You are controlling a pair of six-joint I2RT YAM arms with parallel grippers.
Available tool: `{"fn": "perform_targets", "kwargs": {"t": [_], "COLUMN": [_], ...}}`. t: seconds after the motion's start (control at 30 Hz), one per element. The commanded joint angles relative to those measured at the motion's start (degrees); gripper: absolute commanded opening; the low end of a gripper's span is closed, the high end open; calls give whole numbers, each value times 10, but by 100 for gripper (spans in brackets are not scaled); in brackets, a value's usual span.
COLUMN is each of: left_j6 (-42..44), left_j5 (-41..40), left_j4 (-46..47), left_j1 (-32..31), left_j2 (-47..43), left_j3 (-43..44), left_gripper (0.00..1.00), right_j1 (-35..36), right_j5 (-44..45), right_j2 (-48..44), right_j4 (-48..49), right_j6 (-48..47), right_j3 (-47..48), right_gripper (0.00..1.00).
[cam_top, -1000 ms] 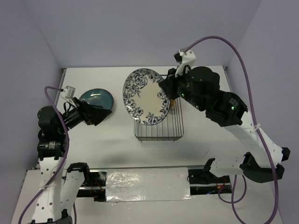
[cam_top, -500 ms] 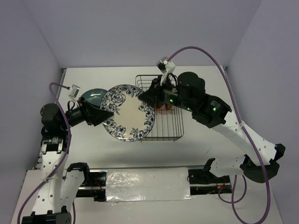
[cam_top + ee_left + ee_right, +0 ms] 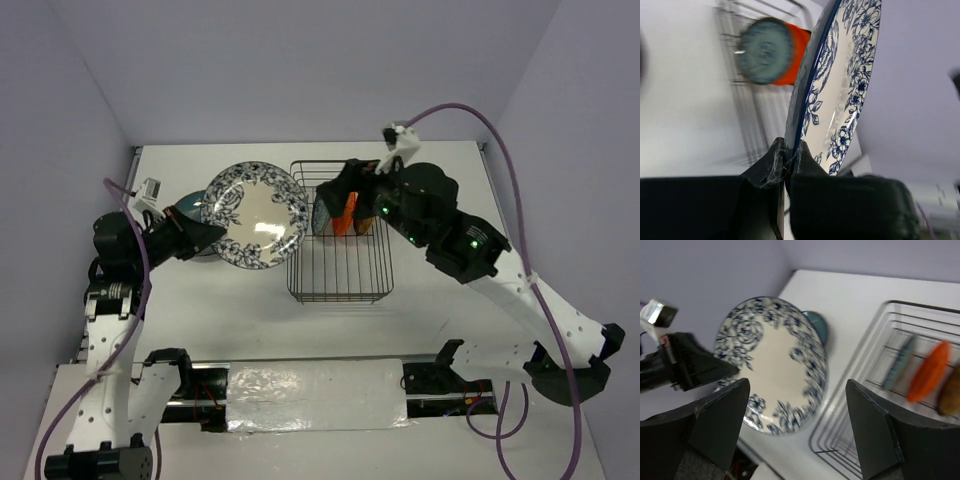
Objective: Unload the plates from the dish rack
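My left end effector is clamping the rim of the floral plate, my right end effector hanging open, empty; setting it on the bench probably follows.

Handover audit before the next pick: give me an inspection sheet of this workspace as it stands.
Surface: white table, no spills seen.
Job's things: dark wire dish rack holds a dark teal plate, a red-orange plate and a yellowish plate, all upright. The white plate with dark-blue floral rim is held on edge left of the rack. A teal plate lies on the table behind it.
Clutter: nothing seen.
Grippers: left gripper shut on the floral plate's rim; right gripper open, empty.
Cables: purple cable arcs above the right arm; another purple cable runs along the left arm.
Surroundings: plain pale lavender walls.
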Motion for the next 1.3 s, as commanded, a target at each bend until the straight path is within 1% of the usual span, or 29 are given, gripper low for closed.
{"fn": "perform_targets", "kwargs": {"t": [0.0,0.03,0.07,0.13,0.17,0.27,0.33,0.37,0.4,0.5,0.57,0.67,0.7,0.73,0.77,0.87,0.9,0.93,1.0,1.03,1.13,1.17,1.2,1.23,1.27], "left_j6": [-45,-61,-94,-134,-143,-166,-185,-187,-185,-179,-179,-170,-166,-162,-159,-151,-149,-148,-146,-144,-131,-129,-120,-114,-104], "left_j5": [-142,-135,-130,-132,-136,-160,-163,-166,-184,-198,-193,-192,-193,-200,-201,-204,-203,-201,-200,-200,-208,-210,-214,-221,-229], "left_j4": [-47,-29,9,49,66,119,150,163,163,163,186,190,190,187,187,187,187,186,184,178,170,146,138,127,100], "left_j1": [34,48,77,104,128,165,181,189,192,196,196,196,196,196,196,196,196,196,195,195,186,181,178,167,160], "left_j2": [40,48,64,86,110,155,180,207,222,288,330,369,373,377,380,388,390,395,400,408,426,432,439,453,458], "left_j3": [30,8,-3,-28,-34,-46,-54,-53,-46,-35,-33,-19,-15,-14,-11,-7,-7,-8,-14,-16,-15,-9,-3,5,20], "left_gripper": [0,0,0,0,0,0,0,0,0,0,0,0,2,8,12,19,23,33,44,52,63,79,81,99,99], "right_j1": [-19,-22,-26,-27,-27,-28,-28,-29,-29,-29,-28,-28,-28,-28,-28,-29,-29,-29,-28,-28,-29,-28,-28,-28,-29], "right_j5": [162,167,169,174,176,177,171,167,163,141,127,118,117,115,113,109,108,107,104,103,97,96,96,96,96], "right_j2": [-81,-98,-133,-164,-189,-222,-231,-236,-236,-239,-239,-236,-234,-234,-234,-238,-239,-241,-243,-244,-244,-244,-243,-243,-244], "right_j4": [-46,-47,-45,-50,-53,-61,-65,-65,-65,-58,-46,-42,-42,-41,-41,-38,-37,-36,-35,-34,-34,-35,-34,-33,-32], "right_j6": [30,27,23,17,13,3,-3,-7,-9,-14,-18,-24,-25,-28,-29,-32,-32,-31,-29,-28,-25,-24,-24,-23,-23], "right_j3": [-34,-64,-79,-120,-129,-172,-185,-196,-201,-223,-233,-245,-246,-247,-249,-254,-256,-257,-261,-262,-266,-267,-268,-271,-272], "right_gripper": [85,85,85,85,85,85,85,85,85,85,85,85,85,85,85,85,85,85,85,85,85,85,85,85,85]}}
